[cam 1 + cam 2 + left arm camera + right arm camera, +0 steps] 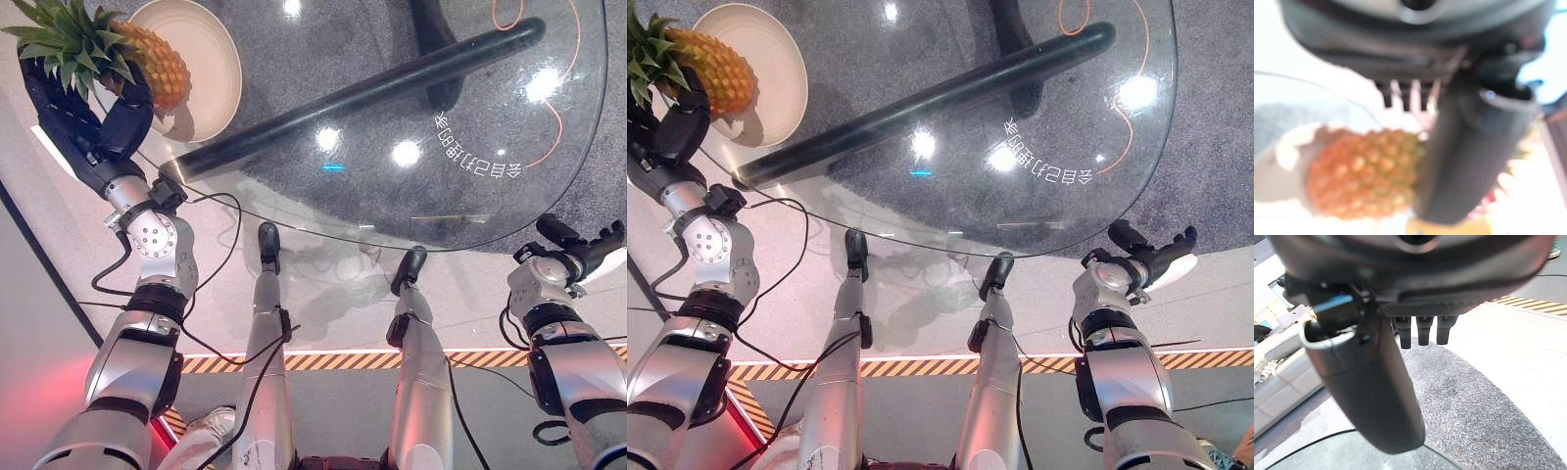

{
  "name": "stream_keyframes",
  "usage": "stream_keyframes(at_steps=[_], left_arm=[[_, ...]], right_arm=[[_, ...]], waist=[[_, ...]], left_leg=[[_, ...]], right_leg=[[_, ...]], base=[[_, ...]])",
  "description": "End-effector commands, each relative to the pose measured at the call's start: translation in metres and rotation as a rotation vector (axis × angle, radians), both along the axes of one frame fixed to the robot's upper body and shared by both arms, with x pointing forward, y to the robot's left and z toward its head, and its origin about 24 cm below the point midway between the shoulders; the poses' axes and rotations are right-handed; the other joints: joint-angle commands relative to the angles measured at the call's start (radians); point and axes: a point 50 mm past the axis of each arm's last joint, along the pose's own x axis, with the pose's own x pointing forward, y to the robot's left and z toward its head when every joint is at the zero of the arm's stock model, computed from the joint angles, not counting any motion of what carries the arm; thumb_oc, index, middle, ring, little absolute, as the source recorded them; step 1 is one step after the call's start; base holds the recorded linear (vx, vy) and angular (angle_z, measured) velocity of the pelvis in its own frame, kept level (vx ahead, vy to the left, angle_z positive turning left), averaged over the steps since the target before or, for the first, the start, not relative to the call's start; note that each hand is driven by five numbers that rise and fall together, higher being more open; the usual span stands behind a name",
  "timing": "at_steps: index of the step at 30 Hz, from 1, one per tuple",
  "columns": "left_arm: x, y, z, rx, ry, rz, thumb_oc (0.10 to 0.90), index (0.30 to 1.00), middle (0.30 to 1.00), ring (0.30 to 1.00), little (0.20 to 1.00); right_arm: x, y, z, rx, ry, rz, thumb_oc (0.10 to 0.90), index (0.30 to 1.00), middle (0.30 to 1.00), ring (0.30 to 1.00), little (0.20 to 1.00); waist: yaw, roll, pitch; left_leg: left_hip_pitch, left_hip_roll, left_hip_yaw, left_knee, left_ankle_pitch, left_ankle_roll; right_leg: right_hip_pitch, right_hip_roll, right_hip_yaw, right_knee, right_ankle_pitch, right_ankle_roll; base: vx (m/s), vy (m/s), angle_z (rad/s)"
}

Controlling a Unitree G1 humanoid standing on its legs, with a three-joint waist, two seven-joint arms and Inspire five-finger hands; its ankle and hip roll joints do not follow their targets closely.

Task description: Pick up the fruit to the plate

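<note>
Left eye view shows the glass table (411, 211) as the largest thing, round and clear, with a dark bar (362, 93) seen running slantwise under it. At its far left edge sits the cream plate (211, 59). The pineapple (157, 64) lies partly over the plate's near-left rim, its orange body pointing in toward the plate's middle and its green crown (69, 39) sticking out past the rim, away from the plate. So its long axis runs roughly from the left edge of the table in toward the plate's centre.

The left hand (108, 122) is right at the fruit, on the crown end: the thumb lies against the body near the leaves, and the fingers reach up behind the crown. The left wrist view has the thumb (1469, 156) pressed along the fruit's side, so I judge the hand to be clasped round the pineapple, though the fingers behind it are hidden.

The right hand (1151, 259) hangs well apart, off the table's near-right edge, fingers relaxed and holding nothing; the right wrist view shows them straight (1420, 330).

The left arm is plainly the one for this. What remains, I judge, is to let go of the pineapple where it lies on the plate and draw the hand back.
</note>
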Motion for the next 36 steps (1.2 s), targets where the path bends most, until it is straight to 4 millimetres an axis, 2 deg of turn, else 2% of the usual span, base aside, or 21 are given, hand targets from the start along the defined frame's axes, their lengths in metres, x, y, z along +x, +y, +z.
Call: stream_keyframes(at_steps=[1, 18, 36], left_arm=[[-0.013, 0.007, 0.026, -0.032, -0.211, 0.027, 0.800, 0.900, 0.900, 0.900, 0.900], [-0.013, -0.001, 0.021, 0.000, -0.203, 0.007, 0.800, 0.900, 0.900, 0.900, 0.900], [-0.014, -0.007, 0.003, 0.036, -0.148, -0.038, 0.800, 0.900, 0.900, 0.900, 0.900]], right_arm=[[-0.020, -0.031, 0.009, -0.080, -0.002, -0.117, 0.800, 0.900, 0.900, 0.900, 0.900], [-0.019, -0.031, 0.010, -0.074, -0.013, -0.124, 0.800, 0.900, 0.900, 0.900, 0.900], [-0.023, -0.032, 0.005, -0.065, -0.015, -0.137, 0.800, 0.900, 0.900, 0.900, 0.900]], waist=[[0.023, 0.003, -0.026], [0.024, 0.008, -0.026], [0.036, 0.015, -0.026]], left_leg=[[-0.009, 0.001, -0.003, 0.111, -0.138, 0.001], [-0.017, -0.008, -0.011, 0.104, -0.130, 0.004], [0.001, -0.011, -0.015, 0.087, -0.134, 0.007]], right_leg=[[-0.005, -0.002, -0.031, 0.011, -0.020, 0.021], [-0.012, -0.004, -0.029, -0.002, -0.003, 0.022], [0.005, -0.007, -0.036, -0.013, -0.003, 0.029]], base=[[0.00, 0.000, 0.00], [0.00, 0.000, 0.00], [0.00, 0.000, 0.00]])
